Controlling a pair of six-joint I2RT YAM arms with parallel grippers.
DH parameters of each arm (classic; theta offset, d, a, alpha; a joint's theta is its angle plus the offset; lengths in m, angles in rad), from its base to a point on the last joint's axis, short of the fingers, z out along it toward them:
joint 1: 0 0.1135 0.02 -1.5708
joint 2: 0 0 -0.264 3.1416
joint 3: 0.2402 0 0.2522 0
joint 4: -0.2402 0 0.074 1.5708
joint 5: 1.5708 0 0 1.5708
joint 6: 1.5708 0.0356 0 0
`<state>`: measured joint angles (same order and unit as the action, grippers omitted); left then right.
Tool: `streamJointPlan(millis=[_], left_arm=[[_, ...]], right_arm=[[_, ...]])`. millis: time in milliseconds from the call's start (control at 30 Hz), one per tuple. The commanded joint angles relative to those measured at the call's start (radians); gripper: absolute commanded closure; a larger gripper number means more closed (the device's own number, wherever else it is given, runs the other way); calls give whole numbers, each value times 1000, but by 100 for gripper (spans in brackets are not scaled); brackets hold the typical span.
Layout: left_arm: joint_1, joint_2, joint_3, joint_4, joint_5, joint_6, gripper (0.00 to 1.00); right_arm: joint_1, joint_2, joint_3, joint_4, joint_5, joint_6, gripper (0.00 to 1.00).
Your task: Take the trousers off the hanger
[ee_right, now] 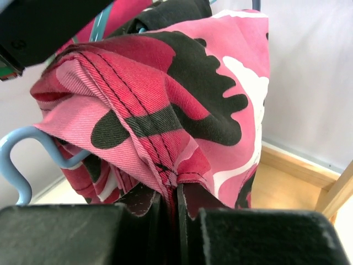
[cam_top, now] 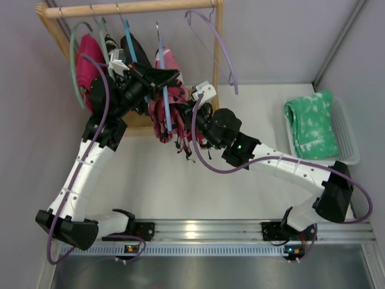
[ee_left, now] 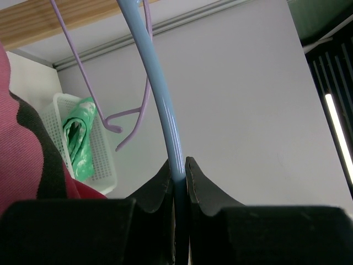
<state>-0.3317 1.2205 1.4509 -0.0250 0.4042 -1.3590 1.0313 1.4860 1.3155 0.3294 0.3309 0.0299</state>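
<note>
Right gripper (ee_right: pixel 175 190) is pinched tight on a seam fold of the trousers (ee_right: pixel 182 94). Left gripper (ee_left: pixel 177 168) is clamped on the hanger (ee_left: pixel 165 110) arm. Trousers hang bunched over the hanger, between both grippers. Hanger looks off the rail (cam_top: pixel 132 7), but the view is cluttered.

Risk: cloth snags on the hanger's upturned tip, and the pull twists the hanger out of the left grip.

Room: black garment (cam_top: pixel 135 51) just left, lilac hanger (cam_top: pixel 219 48) right, bare table (cam_top: pixel 180 192) nearside.

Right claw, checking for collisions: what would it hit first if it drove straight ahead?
The soft pink camouflage trousers, already pinched in the right claw; depth behind the fabric is unclear.
</note>
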Motion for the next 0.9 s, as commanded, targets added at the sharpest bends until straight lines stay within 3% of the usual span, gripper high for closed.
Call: streamJointPlan(millis=[0, 367, 867], left_arm=[[-1, -65, 14, 171, 10, 21, 100], [8, -131, -124, 157, 8, 49, 100], [8, -159, -306, 125, 36, 130, 100]], right_arm=[[-8, -38, 94, 62, -13, 5, 100], [-57, -200, 189, -99, -75, 64, 100], [-105, -277, 367, -82, -92, 18, 100]])
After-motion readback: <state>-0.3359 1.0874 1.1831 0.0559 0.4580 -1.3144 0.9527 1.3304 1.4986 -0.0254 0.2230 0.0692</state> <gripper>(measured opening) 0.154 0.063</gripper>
